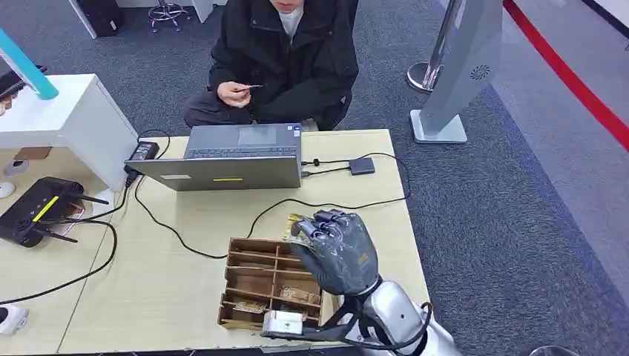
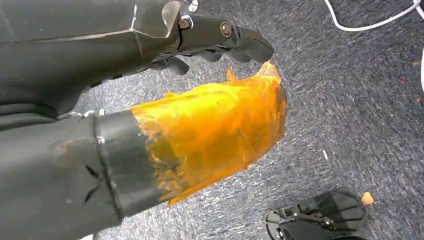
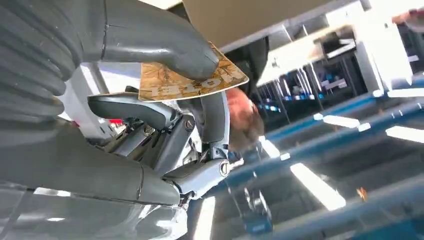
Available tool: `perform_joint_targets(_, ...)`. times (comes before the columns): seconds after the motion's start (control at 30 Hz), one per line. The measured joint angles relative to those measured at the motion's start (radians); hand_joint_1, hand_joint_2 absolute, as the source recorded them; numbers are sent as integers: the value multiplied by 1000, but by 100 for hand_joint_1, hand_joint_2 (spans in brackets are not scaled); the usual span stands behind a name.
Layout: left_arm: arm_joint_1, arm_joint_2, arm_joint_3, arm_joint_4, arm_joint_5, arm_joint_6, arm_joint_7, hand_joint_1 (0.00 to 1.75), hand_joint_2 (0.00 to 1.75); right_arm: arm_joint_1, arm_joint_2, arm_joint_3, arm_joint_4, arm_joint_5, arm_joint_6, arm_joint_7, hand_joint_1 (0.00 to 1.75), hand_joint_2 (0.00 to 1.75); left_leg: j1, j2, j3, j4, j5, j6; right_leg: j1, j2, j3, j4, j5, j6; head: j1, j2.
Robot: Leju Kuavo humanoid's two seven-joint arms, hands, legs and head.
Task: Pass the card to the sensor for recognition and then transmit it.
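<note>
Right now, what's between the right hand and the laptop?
Head view: a black cable across bare table between right hand and laptop.

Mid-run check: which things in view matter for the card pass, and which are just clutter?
Job:
right hand, pinching the tan printed card
small dark square reader on a cable, probably the sensor
brown compartmented cardboard box
seated person's hand

Lying about:
grey laptop
black router with antennas
black power adapter

right arm reaches up from below, its hand (image 1: pixel 335 251) raised knuckles-up, thumb (image 3: pixel 160 42) pinching the card (image 3: pixel 192 80) against the fingers (image 3: pixel 135 107); left hand (image 2: pixel 150 100) hangs low, fingers open.
</note>
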Motion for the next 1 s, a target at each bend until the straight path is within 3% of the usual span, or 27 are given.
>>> perform_joint_targets(0.57,0,0,0,0,0,5,-5,0,0,3,-25,-20,-96,-2,-40,-21,175,175,0,0,0,0,0,0,0,0,0,0,0,0,0,0)
perform_joint_targets(1.0,-4,-1,0,0,-21,2,-1,0,0,-72,-26,-44,-61,-4,1,-21,175,175,0,0,0,0,0,0,0,0,0,0,0,0,0,0)
